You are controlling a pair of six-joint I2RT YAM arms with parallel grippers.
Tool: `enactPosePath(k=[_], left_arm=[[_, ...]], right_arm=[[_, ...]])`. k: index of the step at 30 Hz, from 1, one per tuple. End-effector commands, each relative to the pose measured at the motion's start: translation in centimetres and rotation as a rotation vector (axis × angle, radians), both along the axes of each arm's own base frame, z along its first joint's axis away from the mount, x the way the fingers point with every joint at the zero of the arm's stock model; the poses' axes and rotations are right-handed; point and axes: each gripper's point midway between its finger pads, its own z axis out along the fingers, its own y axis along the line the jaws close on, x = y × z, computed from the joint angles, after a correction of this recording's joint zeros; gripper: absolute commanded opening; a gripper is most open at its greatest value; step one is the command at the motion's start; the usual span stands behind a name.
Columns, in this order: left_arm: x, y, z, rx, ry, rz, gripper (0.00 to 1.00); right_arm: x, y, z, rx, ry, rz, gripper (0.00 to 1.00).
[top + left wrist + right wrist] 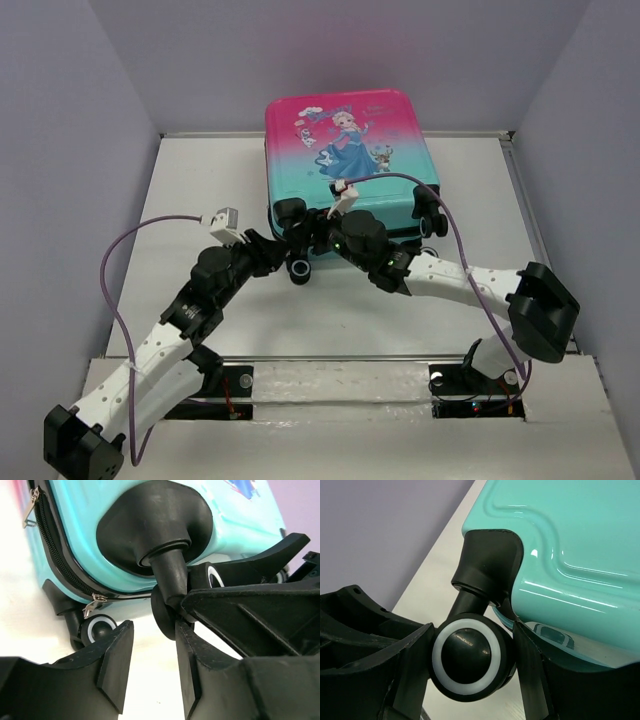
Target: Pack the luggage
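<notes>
The luggage (340, 150), a pink-to-teal suitcase with a cartoon princess on top, lies flat and unzipped at the far middle of the table. Both grippers are at its near left corner. My right gripper (472, 630) is shut on a black wheel with a white ring (469, 657), one finger on each side; in the top view the gripper (314, 240) reaches in from the right. My left gripper (152, 630) is open and empty, just below that wheel's stalk (170, 575); its right fingertip (186, 645) touches the wheel. It approaches from the left in the top view (284, 248).
A second wheel (97, 630) and a zipper pull (92, 605) sit under the teal shell (100, 500). More wheels are at the suitcase's near right corner (430, 215). Grey walls close in the white table (200, 180). Purple cables (110, 280) loop beside both arms.
</notes>
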Motion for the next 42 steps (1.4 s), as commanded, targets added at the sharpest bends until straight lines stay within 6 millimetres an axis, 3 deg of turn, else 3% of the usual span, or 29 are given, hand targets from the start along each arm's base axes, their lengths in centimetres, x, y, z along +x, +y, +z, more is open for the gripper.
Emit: enactPosePath(k=[1,2,5,9,18,24,37,42], left_arm=[[-0.7,1.4,-4.6,0.04,0.071,0.05,0.47],[-0.9,1.6,-6.1,0.054,0.091,0.055,0.47],[-0.6,0.9,-7.6,0.075,0.104,0.026,0.46],[0.2,0.1,-8.5,0.089,0.098,0.019,0.44],[3.0,-1.7,-6.7,0.084,-0.022,0.014,0.48],[5.0,-1.7,-7.2,0.122,-0.047,0.069,0.49],[5.7,-2.5,-4.1,0.103,-0.174,0.086,0.52],[6.8,-1.4,-4.2,0.125,-0.182,0.174,0.42]], right_arm=[[1.0,-2.3,3.8,-0.008,-0.088,-0.079,0.07],[0.9,-2.4,3.9,-0.009,-0.091,-0.077,0.07],[0.7,-2.4,4.0,-0.003,-0.09,-0.066,0.07],[0.5,-2.3,4.2,-0.003,-0.095,-0.056,0.07],[0.0,-2.1,4.4,0.015,-0.098,-0.028,0.07],[-0.5,-2.0,4.3,0.035,-0.097,-0.001,0.07],[-1.4,-1.5,3.8,0.063,-0.09,0.049,0.07],[-2.3,-1.2,3.9,0.094,-0.088,0.097,0.07]])
